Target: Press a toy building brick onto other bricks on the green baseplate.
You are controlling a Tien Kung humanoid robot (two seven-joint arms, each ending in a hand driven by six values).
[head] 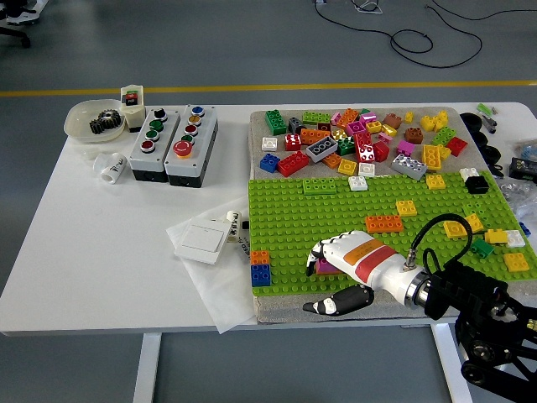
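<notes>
Magenta brick (326, 267) sits on the green baseplate (294, 222) near its front edge, mostly hidden under the right hand (348, 264). Fingers (317, 252) curl down over the brick, thumb (340, 299) stretched out low along the front edge of the grey mat (277, 312); can't tell if they actually clamp the brick or just rest on it. Just left, at the baseplate's front-left corner, an orange-on-blue brick stack (261, 268), apart from the hand. Behind the hand an orange brick (384, 223); yellow bricks (457, 227) scattered to the right. Loose brick pile (361, 138) on the mat beyond the baseplate's far edge. Left of the mat: white switch plate (200, 242) on paper, two button boxes (172, 144), bowl with a gear (95, 122).
</notes>
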